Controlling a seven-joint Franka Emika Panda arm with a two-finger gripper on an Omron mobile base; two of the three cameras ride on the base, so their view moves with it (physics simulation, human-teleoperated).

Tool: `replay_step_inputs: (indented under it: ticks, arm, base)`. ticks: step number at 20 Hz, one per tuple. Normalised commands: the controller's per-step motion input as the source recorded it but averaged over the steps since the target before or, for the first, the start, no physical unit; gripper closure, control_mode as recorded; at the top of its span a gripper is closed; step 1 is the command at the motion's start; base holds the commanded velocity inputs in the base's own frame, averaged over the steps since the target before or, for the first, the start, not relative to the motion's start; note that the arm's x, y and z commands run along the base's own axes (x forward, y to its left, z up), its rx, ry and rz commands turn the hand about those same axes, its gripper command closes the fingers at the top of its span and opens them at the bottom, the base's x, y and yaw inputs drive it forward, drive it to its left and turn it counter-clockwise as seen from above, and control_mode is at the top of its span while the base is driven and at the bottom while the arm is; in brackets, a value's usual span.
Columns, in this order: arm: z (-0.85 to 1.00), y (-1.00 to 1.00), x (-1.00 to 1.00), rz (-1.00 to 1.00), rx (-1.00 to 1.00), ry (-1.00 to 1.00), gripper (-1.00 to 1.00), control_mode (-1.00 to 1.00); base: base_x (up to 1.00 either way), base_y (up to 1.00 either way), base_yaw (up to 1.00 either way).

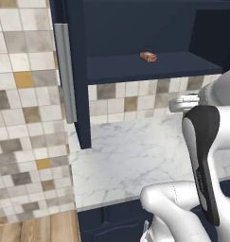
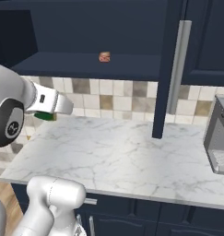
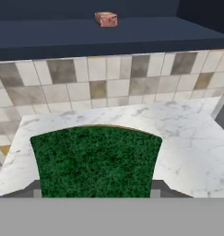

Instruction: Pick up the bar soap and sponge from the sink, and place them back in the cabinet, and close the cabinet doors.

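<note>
Your fingers (image 3: 96, 196) are clamped on the sponge (image 3: 96, 161), a dark green block with a thin yellow edge along its far side. In the hand view it sits between the two dark tips and bulges out ahead of them. From the right base camera, a sliver of that green shows at the end of the arm, above the left part of the marble surface (image 2: 127, 152) and just in front of the tiled wall.

The bar soap (image 1: 148, 57) lies on the shelf of the cabinet (image 1: 135, 68), above the surface and near the middle of the shelf, well apart from the sponge.

The cabinet doors stand open: one door (image 1: 71, 71) hangs at the left edge of the cabinet with its silver handle facing you, and the other door (image 2: 171, 69) juts out at the right.
</note>
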Motion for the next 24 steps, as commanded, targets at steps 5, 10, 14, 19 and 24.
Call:
replay_step_inputs:
  ticks: [5, 10, 14, 19, 24]
  arm:
    - [0.30, 0.09, 0.00, 0.00, 0.00, -0.09, 1.00, -1.00]
    - [0.17, 0.02, 0.01, 0.03, 0.00, -0.09, 1.00, -1.00]
    - [0.11, 0.00, 0.01, 0.03, 0.00, -0.10, 1.00, -1.00]
    - [0.12, 0.03, 0.09, 0.02, 0.00, -0.09, 1.00, -1.00]
    - [0.04, 0.17, 0.15, 0.01, -0.01, -0.06, 1.00, -1.00]
  base:
    - [0.00, 0.00, 0.00]
    - [0.00, 0.00, 0.00]
    - [0.00, 0.00, 0.00]
    - [0.00, 0.00, 0.00]
    - [0.00, 0.00, 0.00]
